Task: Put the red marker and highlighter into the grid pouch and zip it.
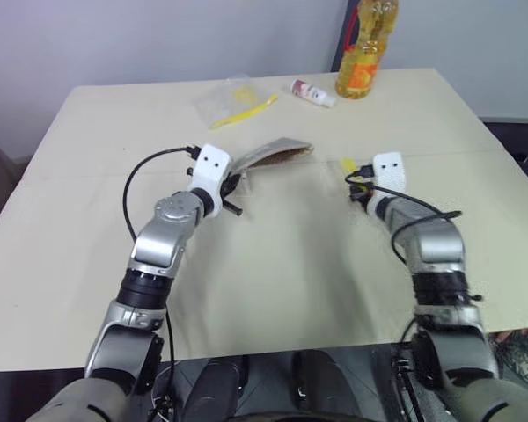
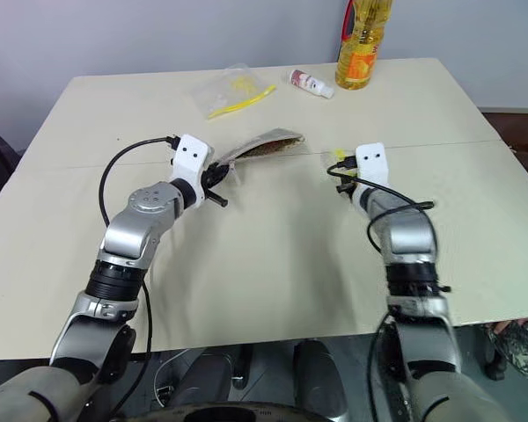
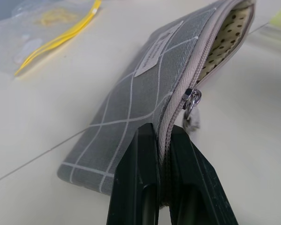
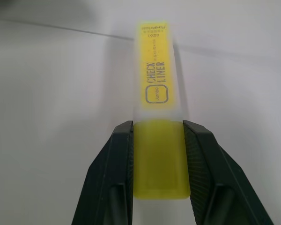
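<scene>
- Left gripper [image 3: 163, 154] — jaws clamped tight on the zip-end corner of the grid pouch [image 3: 145, 98], lifting it off the table [image 1: 273, 264] at centre so its mouth gapes toward the right.
- Right gripper [image 4: 157, 154] — jaws closed against both sides of the highlighter [image 4: 157, 117], right of the pouch, probably ready to carry it to the mouth.
- Red marker: cannot be made out.

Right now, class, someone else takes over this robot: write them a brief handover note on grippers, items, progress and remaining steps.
Left gripper: shut on the grid pouch at its zip edge; pouch mouth open.
Right gripper: fingers against both sides of the highlighter on the table.
Red marker: not visible, possibly inside the pouch.
Left to do: lift highlighter, put it in, confirm the marker, zip shut.
</scene>
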